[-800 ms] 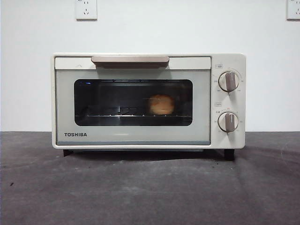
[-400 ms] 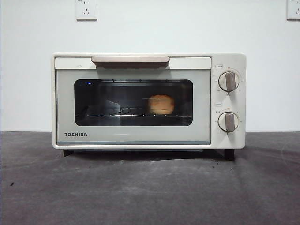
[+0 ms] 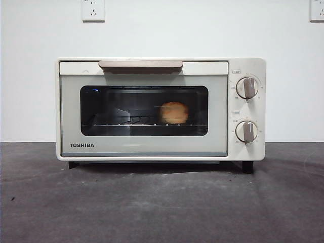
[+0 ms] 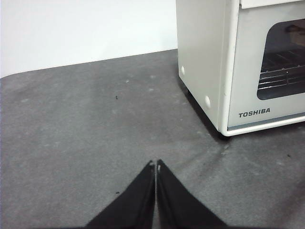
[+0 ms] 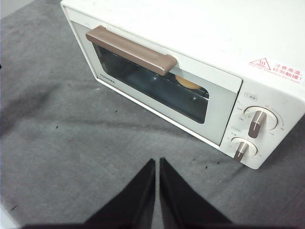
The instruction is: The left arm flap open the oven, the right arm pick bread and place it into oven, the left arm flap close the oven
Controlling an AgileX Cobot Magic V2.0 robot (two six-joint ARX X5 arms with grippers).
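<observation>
Oven (image 3: 152, 109) door is shut, bread (image 3: 174, 112) inside on the rack. My left gripper (image 4: 156, 164) and right gripper (image 5: 157, 162) are pressed together, empty; I'd keep both clear of the handle (image 5: 131, 50).

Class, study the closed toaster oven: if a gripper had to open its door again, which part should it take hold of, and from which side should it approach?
Take the tan bar handle along the top edge of the oven door. It stands proud of the door, so a jaw could probably hook it from above and in front, near the middle, then swing it down. The bread sits inside, behind the glass.
</observation>
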